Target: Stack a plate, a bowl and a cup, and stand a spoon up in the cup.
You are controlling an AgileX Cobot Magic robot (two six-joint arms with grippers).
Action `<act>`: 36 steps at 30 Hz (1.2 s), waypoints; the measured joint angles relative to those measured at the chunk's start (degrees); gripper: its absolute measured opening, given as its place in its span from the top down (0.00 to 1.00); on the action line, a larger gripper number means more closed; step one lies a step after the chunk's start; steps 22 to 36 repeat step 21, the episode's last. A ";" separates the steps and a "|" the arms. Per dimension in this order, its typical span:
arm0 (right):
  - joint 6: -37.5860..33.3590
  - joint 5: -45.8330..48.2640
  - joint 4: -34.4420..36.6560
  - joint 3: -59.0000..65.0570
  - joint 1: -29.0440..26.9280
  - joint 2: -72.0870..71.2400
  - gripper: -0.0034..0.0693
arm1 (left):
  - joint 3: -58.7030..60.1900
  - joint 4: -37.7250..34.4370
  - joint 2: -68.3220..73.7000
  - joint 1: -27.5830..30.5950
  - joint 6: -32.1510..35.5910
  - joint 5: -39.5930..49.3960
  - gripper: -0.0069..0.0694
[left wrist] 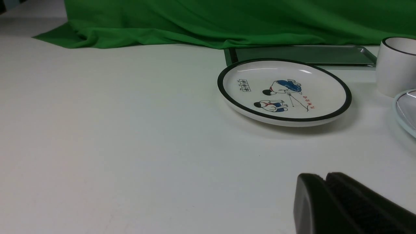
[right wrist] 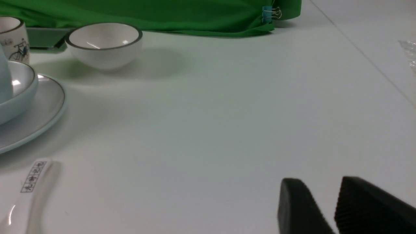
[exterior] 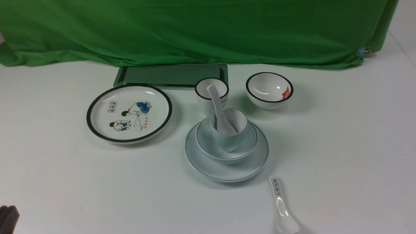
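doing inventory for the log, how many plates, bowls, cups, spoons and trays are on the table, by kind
plates: 2 (plain plate, cartoon plate)
bowls: 2 (plain bowl, black-rimmed bowl)
cups: 2 (pale blue cup, black-rimmed cup)
spoons: 2 (plain spoon standing in the pale blue cup, printed spoon lying on the table)
trays: 1 (green tray)
total: 9

Pale blue cup [exterior: 229, 130]; white spoon [exterior: 220, 110]; green cloth [exterior: 195, 29].

You're looking at glossy ceramic: plate [exterior: 227, 169], bowl [exterior: 208, 143], cup [exterior: 229, 141] and spoon [exterior: 218, 107] are catching highlights. The tabletop [exterior: 65, 182] is showing smooth and matt, the backdrop [exterior: 195, 29] wrinkled green cloth.
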 joint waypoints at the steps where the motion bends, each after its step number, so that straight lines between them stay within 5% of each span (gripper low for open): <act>1: 0.00 0.00 0.00 0.00 0.00 0.00 0.63 | 0.00 0.00 0.00 0.00 0.00 0.00 0.92; 36: 0.00 0.00 0.00 0.00 0.00 0.00 0.62 | 0.00 0.00 0.00 0.00 0.06 0.00 0.92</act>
